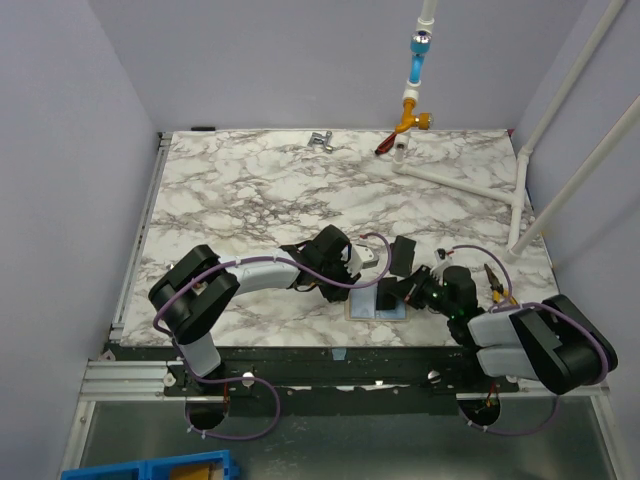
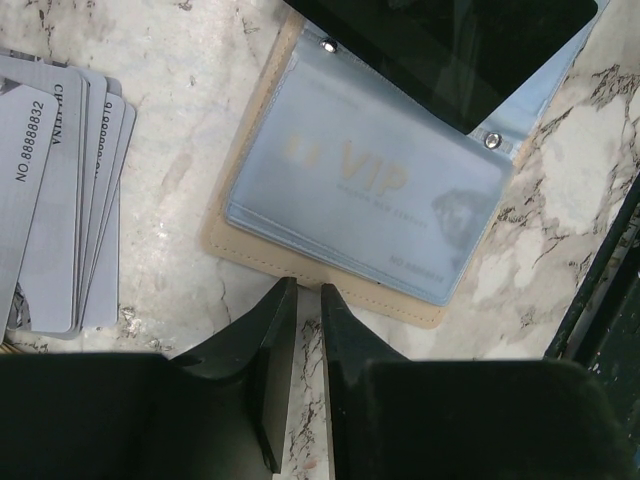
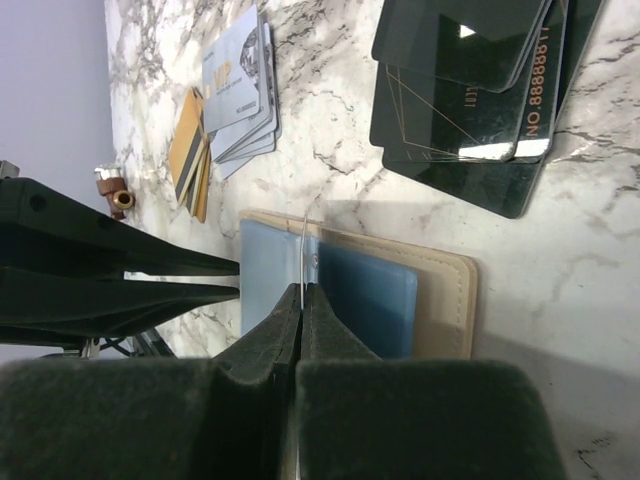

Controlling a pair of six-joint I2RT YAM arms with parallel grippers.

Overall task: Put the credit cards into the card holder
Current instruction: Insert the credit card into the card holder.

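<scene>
The tan card holder [image 1: 375, 303] lies open near the table's front edge, with pale blue plastic sleeves inside. One sleeve [image 2: 360, 190] shows a VIP card. My right gripper [image 3: 301, 290] is shut on a black card and holds it up on edge above the holder [image 3: 450, 300]. My left gripper [image 2: 308, 292] hovers at the holder's tan edge [image 2: 300, 268]; its jaws are nearly together with nothing between them. Grey-blue cards [image 2: 60, 200] lie fanned beside the holder, and also show in the right wrist view [image 3: 240, 80], with gold cards [image 3: 188, 150] next to them.
A stack of black cards [image 3: 470, 90] lies just beyond the holder, seen from above too [image 1: 403, 255]. A white pipe stand [image 1: 470, 180] and a brass fitting [image 1: 410, 122] stand at the back right. A metal part [image 1: 320, 140] sits at the back. Yellow-handled pliers [image 1: 495, 280] lie right.
</scene>
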